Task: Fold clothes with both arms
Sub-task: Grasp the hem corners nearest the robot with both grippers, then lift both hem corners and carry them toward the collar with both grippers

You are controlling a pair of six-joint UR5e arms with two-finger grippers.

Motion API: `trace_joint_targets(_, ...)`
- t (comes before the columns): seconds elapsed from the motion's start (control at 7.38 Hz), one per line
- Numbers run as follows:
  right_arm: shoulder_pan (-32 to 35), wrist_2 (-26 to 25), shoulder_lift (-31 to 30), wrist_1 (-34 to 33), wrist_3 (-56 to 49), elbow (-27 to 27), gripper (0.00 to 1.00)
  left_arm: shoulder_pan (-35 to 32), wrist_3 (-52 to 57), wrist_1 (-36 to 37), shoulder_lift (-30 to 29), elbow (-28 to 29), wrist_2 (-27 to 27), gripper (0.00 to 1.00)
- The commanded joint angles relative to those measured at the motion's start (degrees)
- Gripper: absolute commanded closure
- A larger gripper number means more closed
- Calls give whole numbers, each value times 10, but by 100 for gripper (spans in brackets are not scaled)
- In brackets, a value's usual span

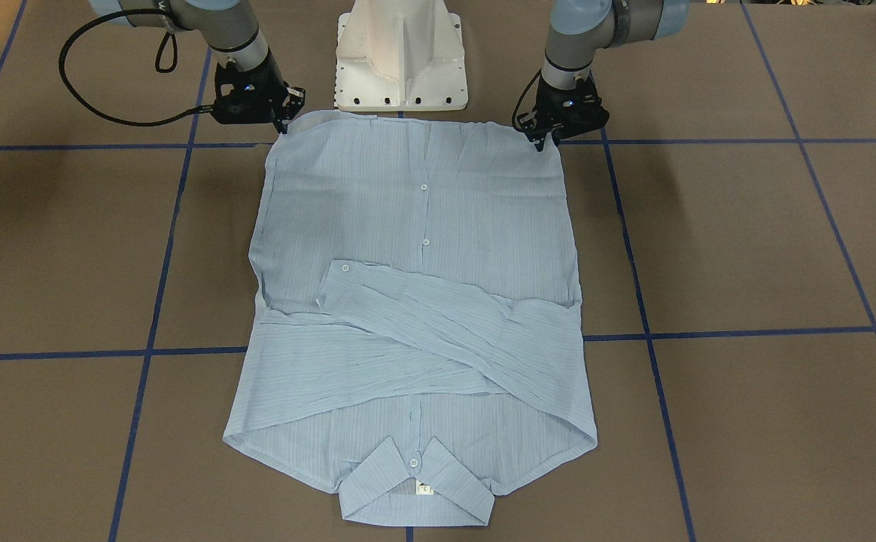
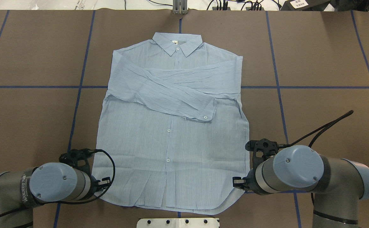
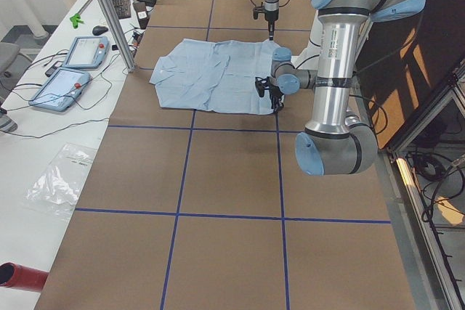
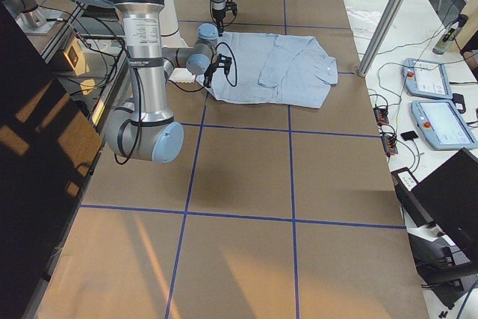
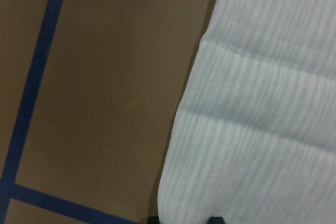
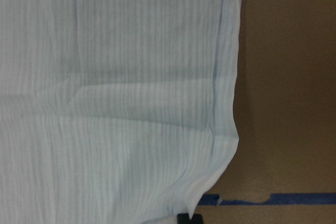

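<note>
Seen from above, the left arm [image 2: 57, 185] reaches in at the near-left and stands over the left corner of the hem [image 2: 171, 207]. Its jaws point down at that corner. In the left wrist view, 2 dark tips show at the bottom edge with cloth between them, but I cannot tell whether they are pinching it or only straddling it.

The shirt [image 2: 171, 142] lies flat and face up in the middle of the bench [image 2: 330, 63]. It is buttoned, and both sleeves [image 2: 162, 90] are crossed over the chest. Its long axis runs straight away from the robot, with the hem nearest the base and the collar [image 2: 177, 42] at the far end.

The right arm [image 2: 295, 169] mirrors the left at the hem's right corner. Its jaws are down at the edge of the cloth. The right wrist view shows 2 dark tips shut together at the fabric's corner, but I cannot tell whether they hold it either.

Each arm is nearest its own corner, and the whole garment lies beyond the jaws. The likely next move is to lift both corners together and carry the hem along that axis toward the collar. It would call for matched height and pace, or the thin cloth may skew.
</note>
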Motion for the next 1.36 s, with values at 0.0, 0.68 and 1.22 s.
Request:
trace_joint_targets(0.0, 5, 2, 0, 0, -1, 0, 100, 0, -2, 0, -1, -4, -3, 100)
trace_joint_targets(0.68, 69, 18, 7, 0, -7, 19, 100, -34, 48, 1, 18, -54, -10, 100)
trace_joint_targets(1.22, 139, 83, 15, -2, -16, 18, 100, -91, 170, 1, 18, -52, -41, 100)
